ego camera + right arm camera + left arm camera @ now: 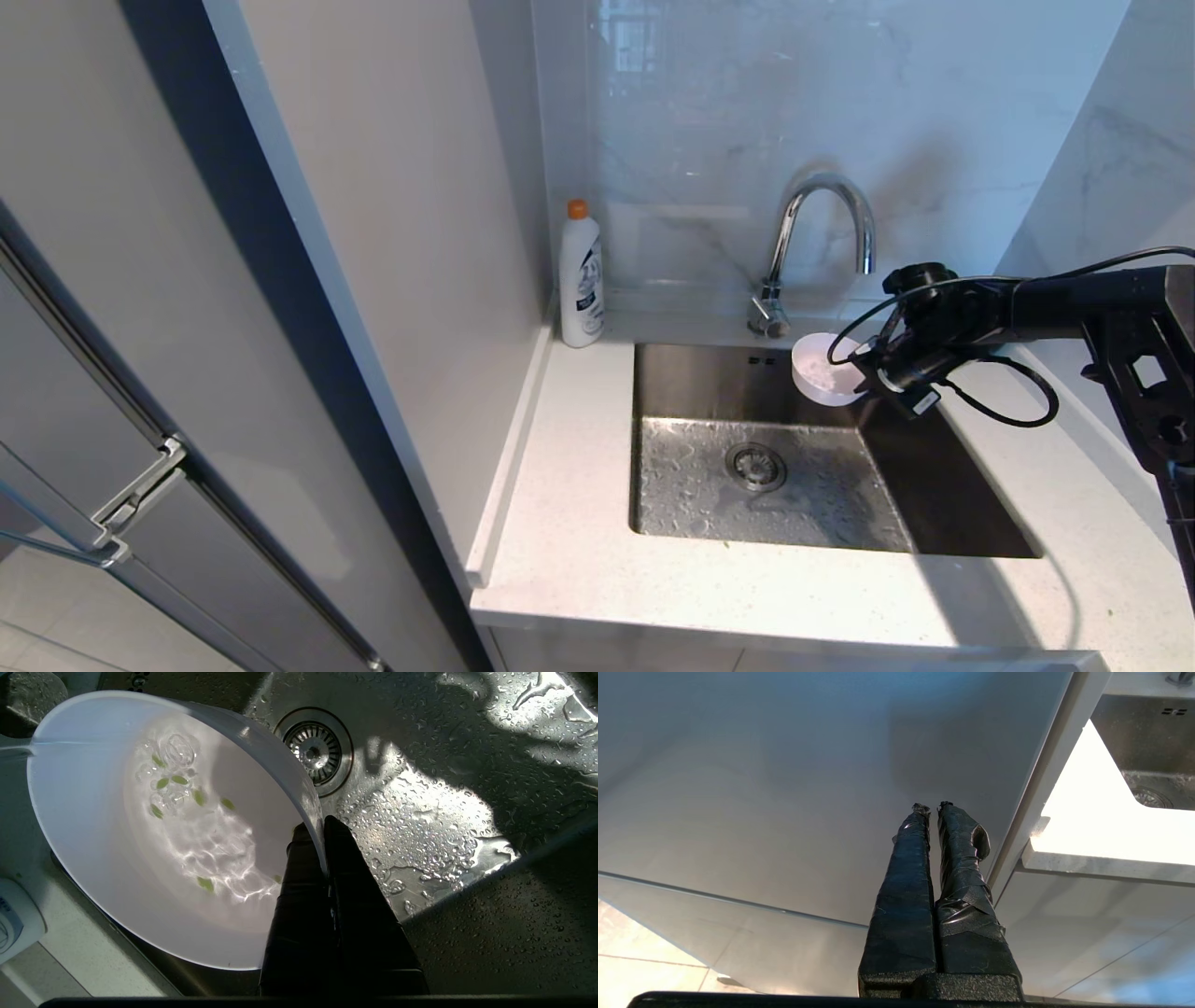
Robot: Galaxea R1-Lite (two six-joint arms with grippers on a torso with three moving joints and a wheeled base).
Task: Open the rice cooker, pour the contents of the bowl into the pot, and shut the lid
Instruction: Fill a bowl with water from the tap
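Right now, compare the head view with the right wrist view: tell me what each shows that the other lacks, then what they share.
Head view only: the faucet, the white bottle with an orange cap, the counter and the grey cabinet panel.

Right wrist view only: green bits in water with bubbles inside the bowl, and the right pincer shut on the bowl's rim.

Both: the bowl held above the wet sink, and the drain. No rice cooker appears in either.
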